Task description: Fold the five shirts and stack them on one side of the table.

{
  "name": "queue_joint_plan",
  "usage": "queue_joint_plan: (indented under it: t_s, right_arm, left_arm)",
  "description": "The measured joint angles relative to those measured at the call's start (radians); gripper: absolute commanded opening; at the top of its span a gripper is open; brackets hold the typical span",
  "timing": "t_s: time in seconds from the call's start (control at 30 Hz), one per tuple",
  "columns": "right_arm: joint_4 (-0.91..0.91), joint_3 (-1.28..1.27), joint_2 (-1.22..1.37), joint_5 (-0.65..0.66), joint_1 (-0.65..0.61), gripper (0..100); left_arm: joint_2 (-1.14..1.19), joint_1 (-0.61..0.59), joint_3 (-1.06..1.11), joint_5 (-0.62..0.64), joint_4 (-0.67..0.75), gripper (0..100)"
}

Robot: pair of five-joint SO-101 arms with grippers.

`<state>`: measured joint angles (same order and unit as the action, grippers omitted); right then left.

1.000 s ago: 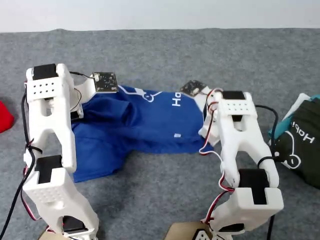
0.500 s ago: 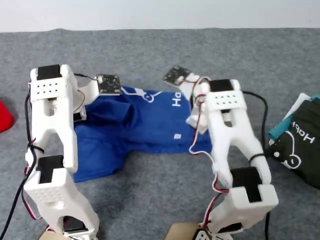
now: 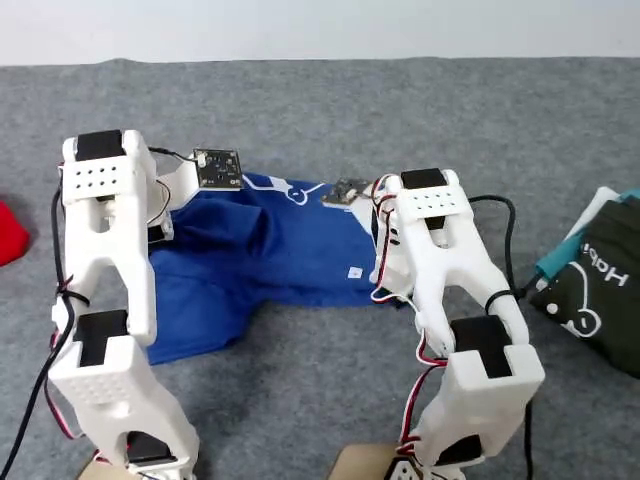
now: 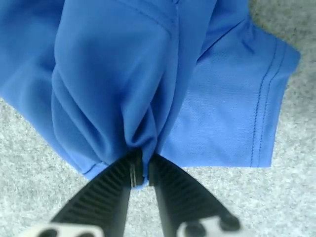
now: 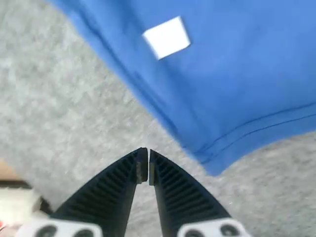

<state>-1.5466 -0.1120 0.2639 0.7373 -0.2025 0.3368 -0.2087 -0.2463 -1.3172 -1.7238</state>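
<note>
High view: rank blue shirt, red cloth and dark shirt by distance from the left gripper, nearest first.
1. blue shirt: mid-table, pinched in the left gripper, so touching.
2. red cloth: at the view's left edge, on that arm's outer side.
3. dark shirt: far right edge, beyond the right arm.

The left arm (image 3: 100, 260), at 9 o'clock in the high view, and the right arm (image 3: 452, 300), at 4 o'clock, are white moulded plastic shells with black motor blocks at the joints and a grid of small holes on the upper housings. Thin red, white and black wires (image 3: 428, 352) loop along them, and a small dark circuit board (image 3: 217, 167) sits at each wrist. The left claw (image 4: 143, 170) and right claw (image 5: 143, 165) have black, ribbed fingers on white mounts with dark screw holes.
</note>
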Motion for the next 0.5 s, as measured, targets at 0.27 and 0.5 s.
queue_joint_plan:
  t_s: [0.27,0.5]
  right_arm:
    - [-0.017,0.069,-0.061,0.000,0.002,0.9]
    - [0.133,0.086,-0.071,0.000,0.000,0.9]
  left_arm:
    - [-0.083,0.000,0.000,0.000,0.000,0]
    - [-0.138,0.000,0.000,0.000,0.000,0]
